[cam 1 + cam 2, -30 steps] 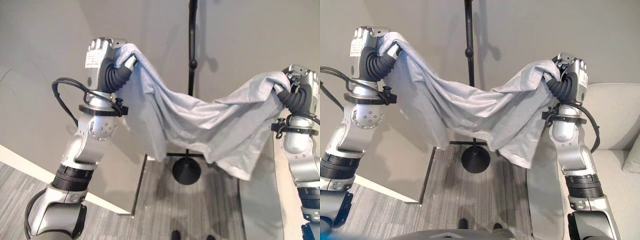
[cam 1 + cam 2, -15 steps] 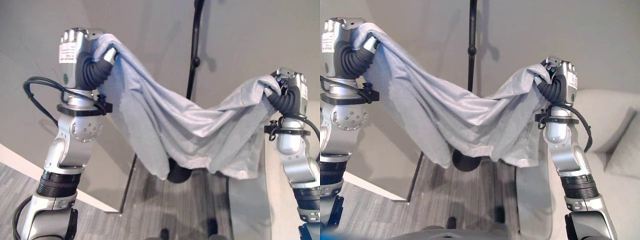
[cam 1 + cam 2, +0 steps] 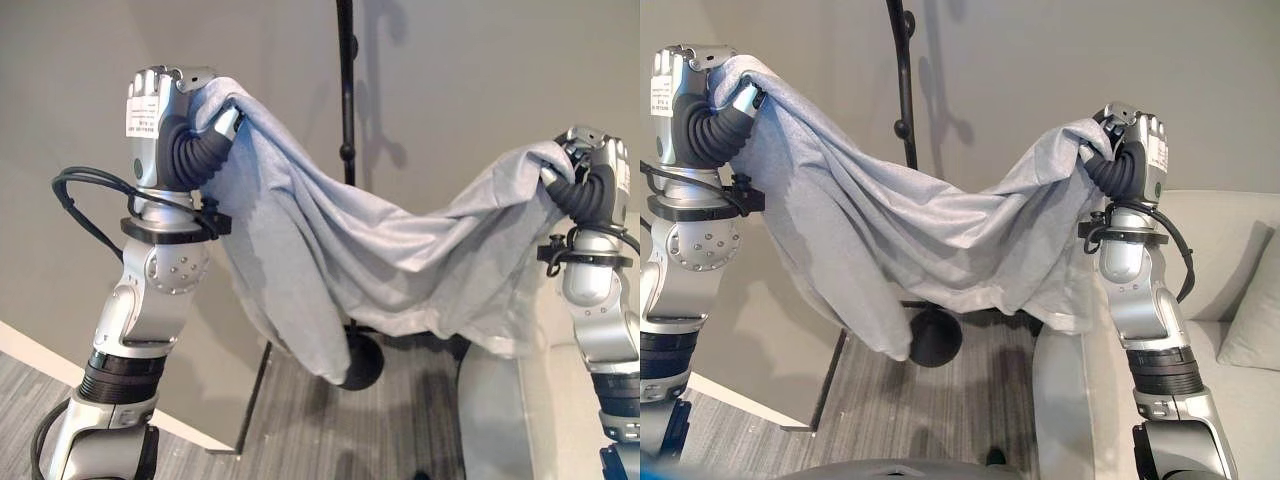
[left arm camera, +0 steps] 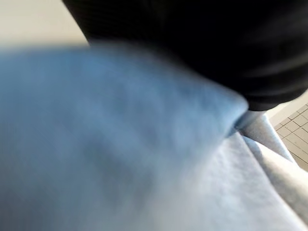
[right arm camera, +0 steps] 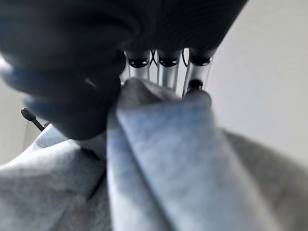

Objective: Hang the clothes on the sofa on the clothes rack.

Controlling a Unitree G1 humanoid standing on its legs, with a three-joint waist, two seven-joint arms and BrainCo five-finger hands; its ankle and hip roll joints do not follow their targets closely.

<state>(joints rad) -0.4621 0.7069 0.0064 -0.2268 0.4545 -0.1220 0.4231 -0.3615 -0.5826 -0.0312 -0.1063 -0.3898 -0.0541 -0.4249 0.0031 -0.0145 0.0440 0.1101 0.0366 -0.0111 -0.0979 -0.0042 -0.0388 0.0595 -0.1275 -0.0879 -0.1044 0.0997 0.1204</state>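
Hands raised, I hold a grey garment [image 3: 370,250] stretched between them: my left hand [image 3: 165,110] grips one end, my right hand [image 3: 1130,150] pinches the other in curled fingers [image 5: 166,72]. Soft and light, it sags low in the middle before the black clothes rack [image 3: 347,90], beside the sofa [image 3: 1230,300]; its edges look like the safest hold.

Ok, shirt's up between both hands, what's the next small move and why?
Probably carry it forward and higher toward the rack pole. The grey shirt sags between the left hand and right hand, both raised and clutching its ends, and the pole stands behind the sagging middle, its top above the cloth.
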